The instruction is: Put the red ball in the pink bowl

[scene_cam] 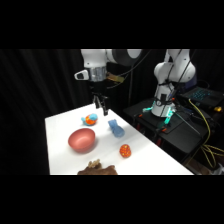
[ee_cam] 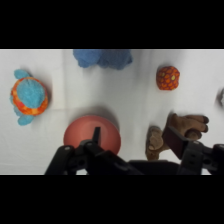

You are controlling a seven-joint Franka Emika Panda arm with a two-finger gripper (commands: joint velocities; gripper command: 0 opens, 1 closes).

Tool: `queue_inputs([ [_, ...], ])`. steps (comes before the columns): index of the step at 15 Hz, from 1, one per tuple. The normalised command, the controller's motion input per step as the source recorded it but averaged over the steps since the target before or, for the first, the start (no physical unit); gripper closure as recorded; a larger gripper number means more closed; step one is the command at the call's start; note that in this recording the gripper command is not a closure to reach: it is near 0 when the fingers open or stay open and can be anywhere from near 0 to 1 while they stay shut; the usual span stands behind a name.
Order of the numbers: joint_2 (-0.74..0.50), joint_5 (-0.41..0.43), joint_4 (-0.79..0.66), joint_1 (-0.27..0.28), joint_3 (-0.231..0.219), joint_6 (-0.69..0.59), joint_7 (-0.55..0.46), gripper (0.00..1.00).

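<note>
Gripper (scene_cam: 102, 107) hangs above table's far part, fingers wide apart, holding nothing. Red ball (scene_cam: 125, 150) lies lower right of gripper, well apart. Pink bowl (scene_cam: 82, 139) left of ball.

A robotics lab is showing here: black curtains (scene_cam: 35, 85) are enclosing a white table (scene_cam: 150, 160), with yellow cables (scene_cam: 202, 120) trailing beside equipment.

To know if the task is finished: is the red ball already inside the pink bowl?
No, in the side view the red ball lies on the white table, apart from the pink bowl.
</note>
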Motion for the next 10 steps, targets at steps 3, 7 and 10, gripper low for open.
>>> queue_inputs([
  [3, -0.03, 0.000, -0.03, -0.028, 0.015, 0.04, -0.01, 0.00],
  [7, -0.09, 0.043, -0.12, -0.022, 0.021, 0.12, 0.00, 0.00],
  [10, -0.05, 0.073, -0.17, 0.044, 0.076, 0.24, 0.09, 0.00],
])
